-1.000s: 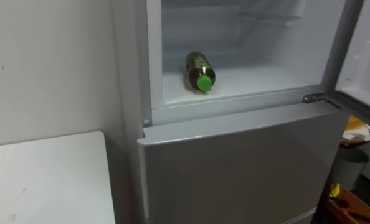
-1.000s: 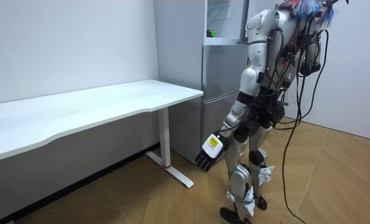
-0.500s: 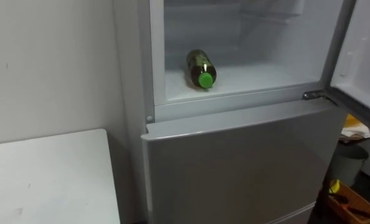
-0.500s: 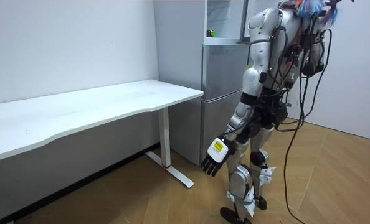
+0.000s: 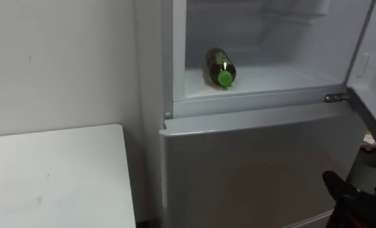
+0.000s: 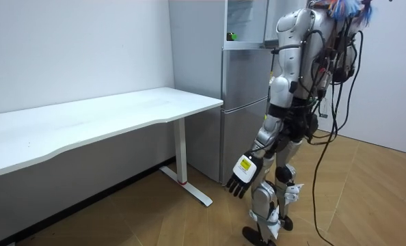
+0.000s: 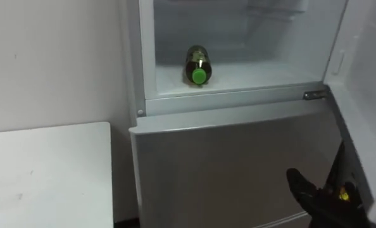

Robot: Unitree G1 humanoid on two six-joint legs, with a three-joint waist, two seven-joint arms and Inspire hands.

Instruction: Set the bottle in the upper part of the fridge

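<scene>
Since the earlier frames, the right hand [image 5: 351, 197] has risen into the eye views at 4 o'clock, and the left hand [image 6: 242, 177] has swung slightly back toward the thigh; the sideways shift of the whole eye view is the camera's own. The bottle [image 5: 220, 66] lies on its side at 12 o'clock on the floor of the upper fridge compartment [image 5: 283, 79], green cap toward the robot, clear of both hands. The right hand's dark fingers are extended, holding nothing. The left hand's fingers are relaxed and spread, empty. The upper door [image 5: 373, 63] stands open at 3 o'clock. Judged progress: placement complete; closing the door appears to be all that remains.
</scene>
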